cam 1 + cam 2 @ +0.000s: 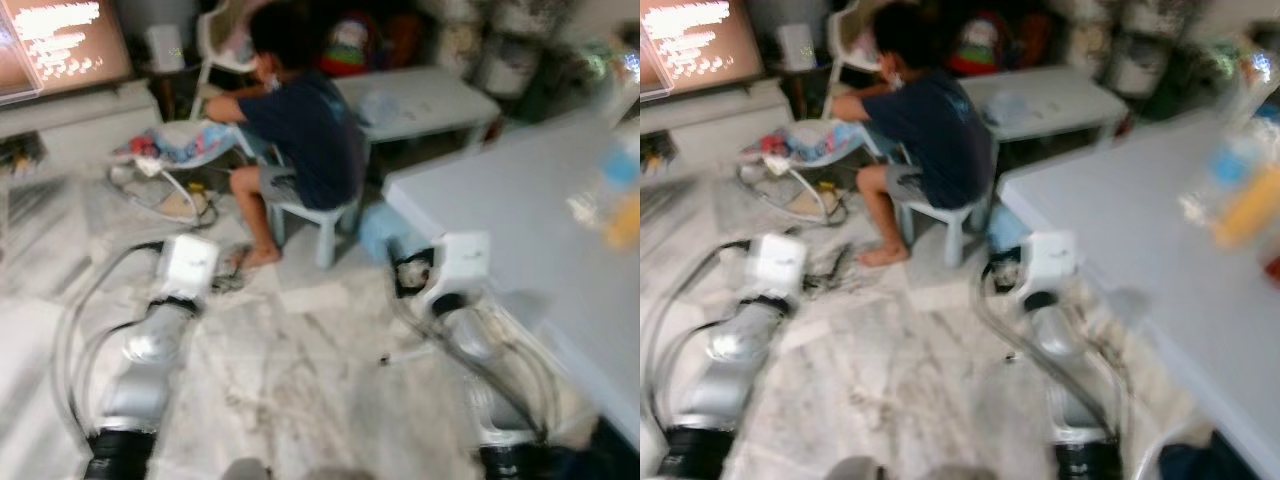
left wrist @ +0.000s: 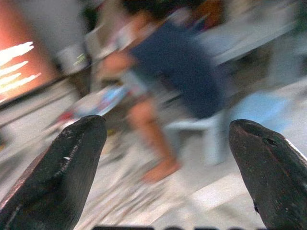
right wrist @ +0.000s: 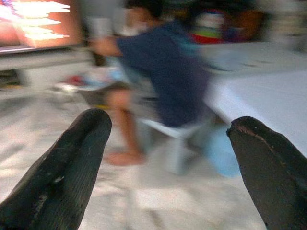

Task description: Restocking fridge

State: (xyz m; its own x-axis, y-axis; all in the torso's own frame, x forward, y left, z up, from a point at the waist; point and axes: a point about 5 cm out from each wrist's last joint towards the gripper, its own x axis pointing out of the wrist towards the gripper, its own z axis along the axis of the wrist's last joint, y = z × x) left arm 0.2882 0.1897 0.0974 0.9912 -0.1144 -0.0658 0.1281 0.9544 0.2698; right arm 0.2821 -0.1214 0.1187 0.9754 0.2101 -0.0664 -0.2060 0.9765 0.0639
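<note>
I see both my left gripper [image 2: 165, 158] and right gripper [image 3: 165, 158] spread wide and empty, while blurred bottles [image 1: 1230, 195] stand on the bench [image 1: 1120, 215] beside a seated person [image 1: 925, 130].

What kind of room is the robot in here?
Most likely a home living room: a lit screen on a low unit, a person seated on a small plastic stool, and a marble-patterned floor.

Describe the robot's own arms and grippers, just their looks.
Both arms are silver metal, each with a white boxy block at the wrist and a black collar near the shoulder; grey cables loop beside them. The left gripper and right gripper each have two thick, rounded black fingers, slightly scuffed.
</note>
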